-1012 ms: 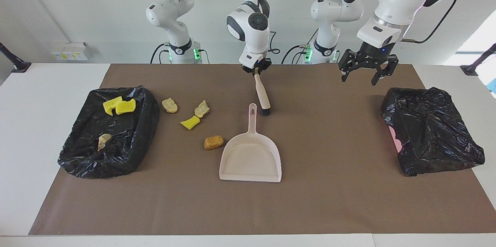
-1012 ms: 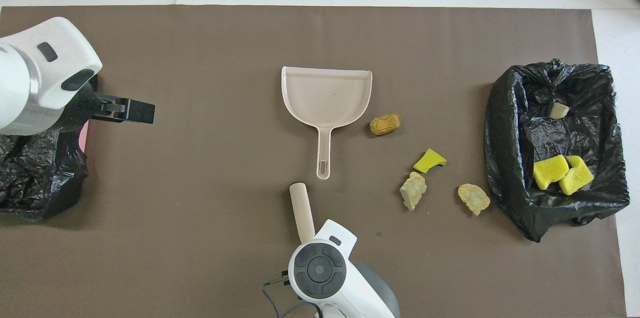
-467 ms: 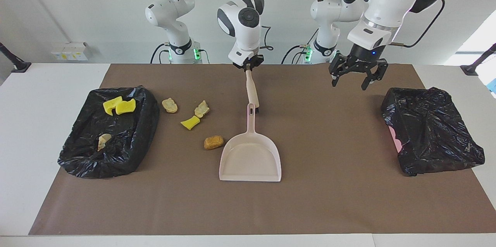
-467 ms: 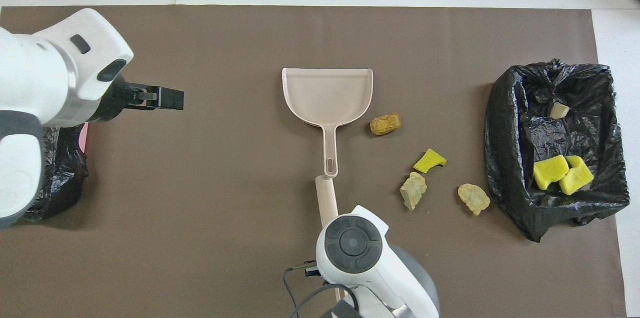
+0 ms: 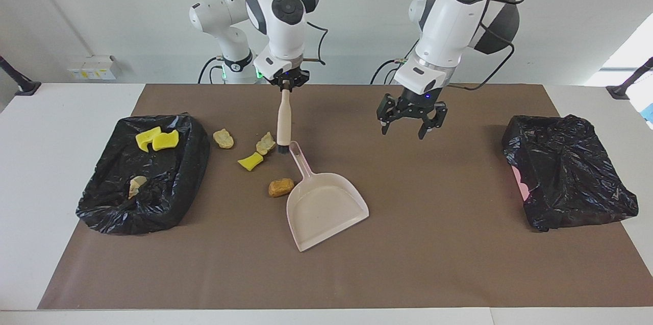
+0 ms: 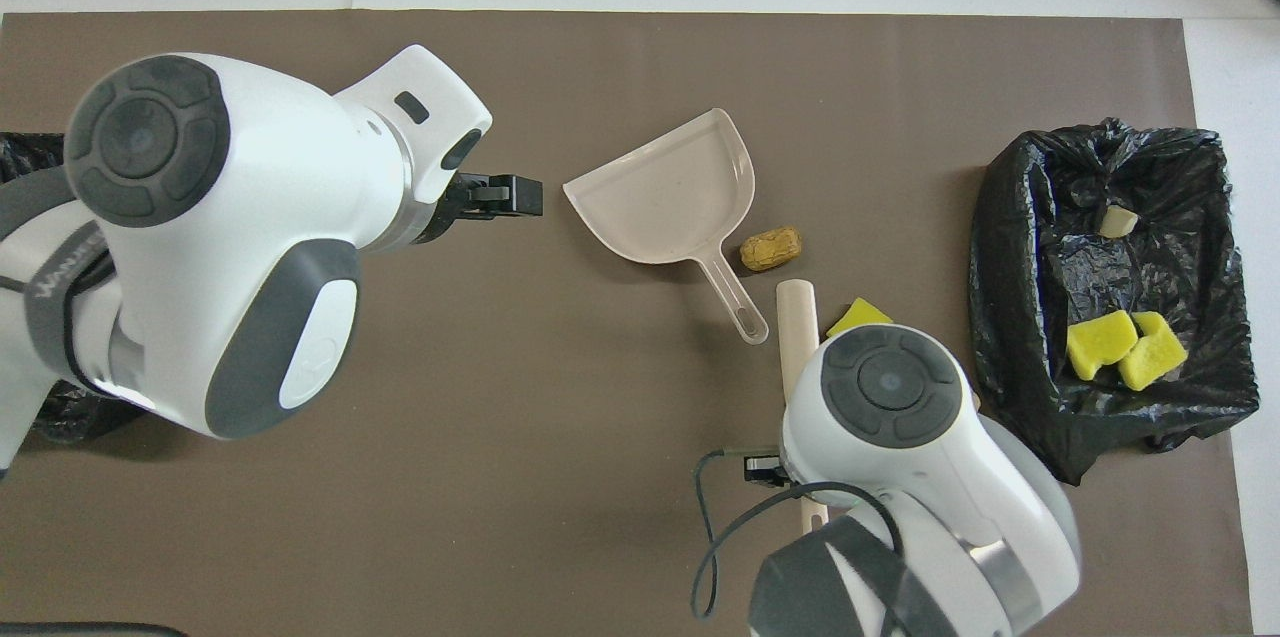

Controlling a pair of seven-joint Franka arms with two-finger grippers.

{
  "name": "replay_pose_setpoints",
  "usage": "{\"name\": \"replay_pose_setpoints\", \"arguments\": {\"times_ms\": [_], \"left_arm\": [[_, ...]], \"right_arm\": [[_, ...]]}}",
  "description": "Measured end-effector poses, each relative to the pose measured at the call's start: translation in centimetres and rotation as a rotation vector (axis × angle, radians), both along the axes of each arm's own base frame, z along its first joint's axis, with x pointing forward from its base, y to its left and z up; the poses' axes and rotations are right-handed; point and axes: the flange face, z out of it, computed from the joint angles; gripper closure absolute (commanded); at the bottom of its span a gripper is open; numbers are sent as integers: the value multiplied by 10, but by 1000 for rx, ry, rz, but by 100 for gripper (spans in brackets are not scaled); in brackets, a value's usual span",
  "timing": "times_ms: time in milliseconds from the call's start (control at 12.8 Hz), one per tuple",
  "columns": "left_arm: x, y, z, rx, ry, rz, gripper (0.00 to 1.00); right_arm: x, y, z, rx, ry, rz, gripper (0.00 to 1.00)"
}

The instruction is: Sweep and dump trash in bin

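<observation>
Four scraps [image 5: 250,161] lie beside right pincer's [image 5: 287,83] brush [image 5: 283,121].

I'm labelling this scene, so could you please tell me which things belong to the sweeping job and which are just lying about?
Belonging to the job:
brush, held by the right pincer
dustpan
loose scraps
bin with scraps in it
left pincer, open over the mat

Lying about:
second black bin
brown mat

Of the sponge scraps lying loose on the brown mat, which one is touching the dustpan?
The orange-brown sponge scrap, lying against the beige plastic dustpan where its handle meets the pan. The other three loose scraps lie nearer the robots, clear of it.
</observation>
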Motion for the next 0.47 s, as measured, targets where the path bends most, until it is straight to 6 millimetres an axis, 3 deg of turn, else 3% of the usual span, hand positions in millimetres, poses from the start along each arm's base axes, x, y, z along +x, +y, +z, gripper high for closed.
{"name": "replay_pose_setpoints", "arguments": {"times_ms": [234, 467], "left_arm": [[-6, -43, -36, -22, 48, 54, 0], [-25, -102, -78, -47, 106, 138, 0]], "right_arm": [[19, -38, -5, -21, 2, -63, 100], [27, -46, -10, 10, -11, -2, 100]]}}
